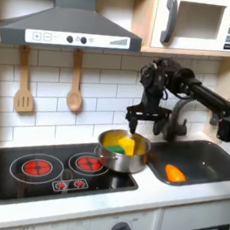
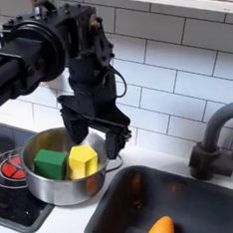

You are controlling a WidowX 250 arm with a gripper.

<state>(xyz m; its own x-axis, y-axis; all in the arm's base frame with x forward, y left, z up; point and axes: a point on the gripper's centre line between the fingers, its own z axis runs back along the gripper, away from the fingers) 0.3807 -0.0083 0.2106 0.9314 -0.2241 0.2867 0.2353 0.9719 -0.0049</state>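
My gripper (image 2: 93,134) hangs at center frame in the second exterior view, jaws spread wide, holding nothing, just above the pot (image 2: 57,186). The pot sits lower left on the stove (image 2: 10,203), with a green block (image 2: 50,164) and a yellow block (image 2: 83,160) inside. A carrot (image 2: 158,230) lies in the sink (image 2: 122,213), bottom center.

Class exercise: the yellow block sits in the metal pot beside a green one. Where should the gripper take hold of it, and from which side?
Probably from straight above: the pot walls block any sideways approach. Grip the yellow block across its upper part, with the fingers on the two faces clear of the green block. The open gripper hangs right above it.
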